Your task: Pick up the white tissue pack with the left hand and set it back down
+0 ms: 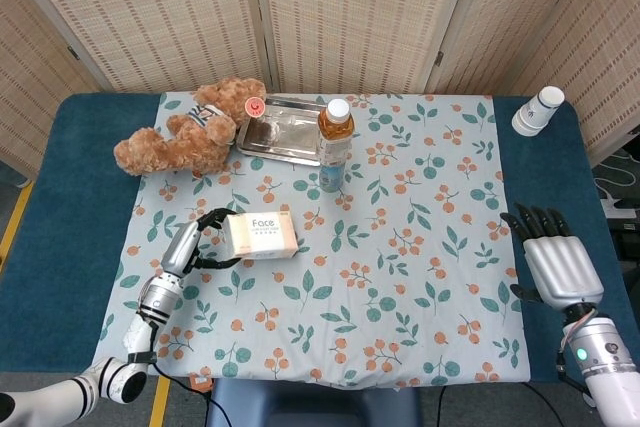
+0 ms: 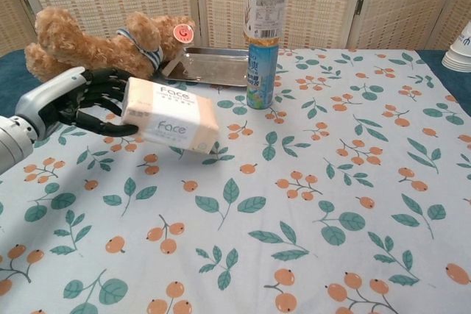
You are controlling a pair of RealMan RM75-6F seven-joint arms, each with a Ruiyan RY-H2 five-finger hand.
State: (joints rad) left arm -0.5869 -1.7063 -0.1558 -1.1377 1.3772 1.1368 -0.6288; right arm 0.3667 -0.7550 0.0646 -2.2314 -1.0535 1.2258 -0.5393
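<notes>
Fingers [image 2: 103, 79] of left hand [image 1: 190, 242] wrap the white tissue pack [image 1: 261, 236] at its left end; thumb on the near side, rest on the far side. Pack sits low over the floral tablecloth [image 1: 420, 247]; can't tell if it touches. Teddy bear [image 1: 185, 137] at 11 o'clock from pack, bottle [image 1: 334, 144] at 1 o'clock, steel tray [image 1: 280, 132] behind. Right hand [image 1: 558, 265] open, fingers spread, holding nothing, well apart at 3 o'clock. Paper cups [image 1: 537, 110] far right corner.

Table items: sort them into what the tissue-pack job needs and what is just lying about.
Job: white tissue pack, held by the left hand.

Lying about: teddy bear, metal tray, drink bottle, paper cups; right hand idle.
</notes>
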